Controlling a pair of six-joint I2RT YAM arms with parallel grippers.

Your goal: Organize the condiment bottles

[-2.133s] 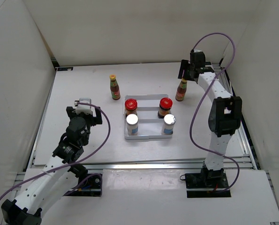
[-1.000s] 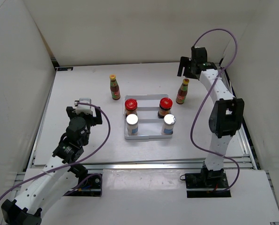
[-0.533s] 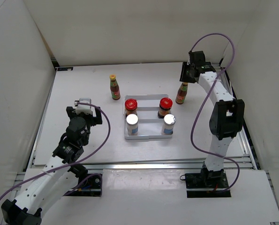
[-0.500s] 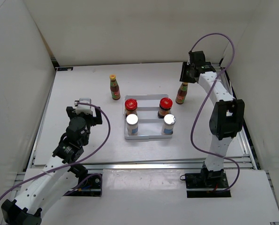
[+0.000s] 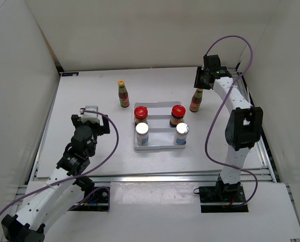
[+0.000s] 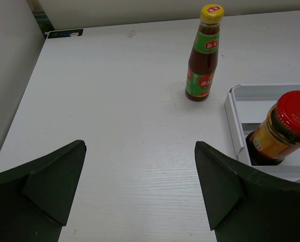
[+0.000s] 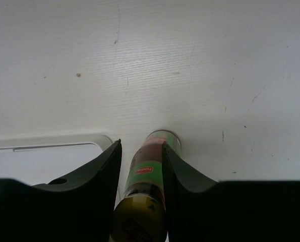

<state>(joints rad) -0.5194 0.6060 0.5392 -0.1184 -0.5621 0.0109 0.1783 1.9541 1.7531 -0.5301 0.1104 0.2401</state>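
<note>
One white tray (image 5: 159, 147) logged. Two grippers: left gripper (image 6: 138, 151) spread wide, near-left of the tray; right gripper (image 7: 140, 146) clamped on a slim bottle (image 5: 195, 100) right-rear of it. Six bottles counted: second slim bottle (image 5: 123, 94), dark and yellow-capped, left-rear; two red-lidded jars (image 5: 140, 114) (image 5: 178, 114) in tray rear; two silver-capped shakers (image 5: 142, 134) (image 5: 181, 133) in tray front.

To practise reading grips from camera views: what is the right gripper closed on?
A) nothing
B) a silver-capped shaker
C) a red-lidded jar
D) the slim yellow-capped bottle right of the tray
D: in the right wrist view the right gripper has a finger pressed on each side of the slim yellow-capped bottle, which stands beside the tray.
</note>
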